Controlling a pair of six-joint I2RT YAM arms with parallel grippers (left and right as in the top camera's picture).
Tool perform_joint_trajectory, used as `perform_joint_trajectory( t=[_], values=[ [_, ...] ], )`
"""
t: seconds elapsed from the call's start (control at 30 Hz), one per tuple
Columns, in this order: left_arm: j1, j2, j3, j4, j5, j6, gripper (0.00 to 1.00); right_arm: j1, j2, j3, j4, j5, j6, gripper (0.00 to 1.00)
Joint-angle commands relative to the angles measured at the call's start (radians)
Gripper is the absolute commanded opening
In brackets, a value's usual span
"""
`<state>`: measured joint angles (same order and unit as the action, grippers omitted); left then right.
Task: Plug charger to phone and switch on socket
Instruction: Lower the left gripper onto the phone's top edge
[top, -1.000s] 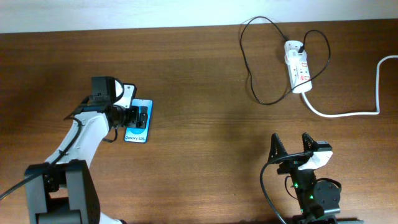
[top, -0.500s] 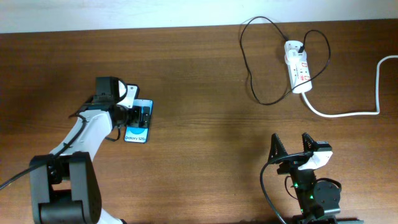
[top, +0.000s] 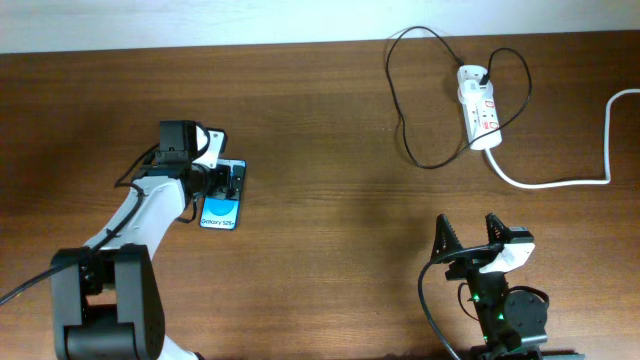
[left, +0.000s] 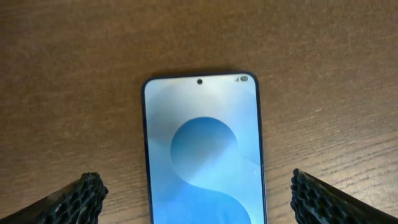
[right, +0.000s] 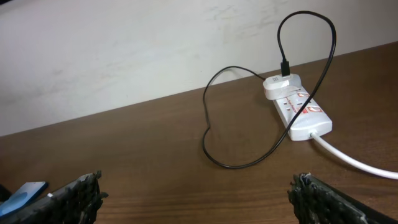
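While nothing is yet held by either arm, the phone (left: 202, 143) is seen lying flat and screen-up at the left of the brown table (top: 320, 150). It is framed by the left gripper (left: 199, 200), whose jaws are spread fully wide on either side of it and are gripping nothing. The right gripper (top: 468, 228) is likewise opened wide and empty, parked at the near right. The charger (top: 400, 120) is looped at the far right, well apart from the phone, with one end plugged in at the socket (top: 480, 110); its free tip cannot be picked out. If the phone is squeezed off-centre, it could be skidded or twisted on the smooth wood. If the thin cable is pulled towards the phone, the light socket could be dragged or the loop snagged. The small red switches (top: 484, 104) could easily be missed, or the wrong one pressed.
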<state>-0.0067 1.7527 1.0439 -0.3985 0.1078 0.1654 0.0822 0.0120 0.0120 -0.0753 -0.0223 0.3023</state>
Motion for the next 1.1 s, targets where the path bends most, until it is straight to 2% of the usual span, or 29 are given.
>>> perform_joint_trajectory(
  t=[0.0,0.73,1.07],
  values=[
    [-0.002,0.016,0.02,0.014,-0.011,0.016,0.99,0.003,-0.006,-0.006,-0.004,0.008,-0.009,0.98],
    [-0.002,0.022,0.017,0.051,-0.011,0.016,0.99,0.003,-0.006,-0.006,-0.004,0.008,-0.01,0.98],
    [-0.002,0.129,0.017,0.075,-0.011,0.016,0.99,0.003,-0.006,-0.006,-0.004,0.008,-0.009,0.98]
  ],
)
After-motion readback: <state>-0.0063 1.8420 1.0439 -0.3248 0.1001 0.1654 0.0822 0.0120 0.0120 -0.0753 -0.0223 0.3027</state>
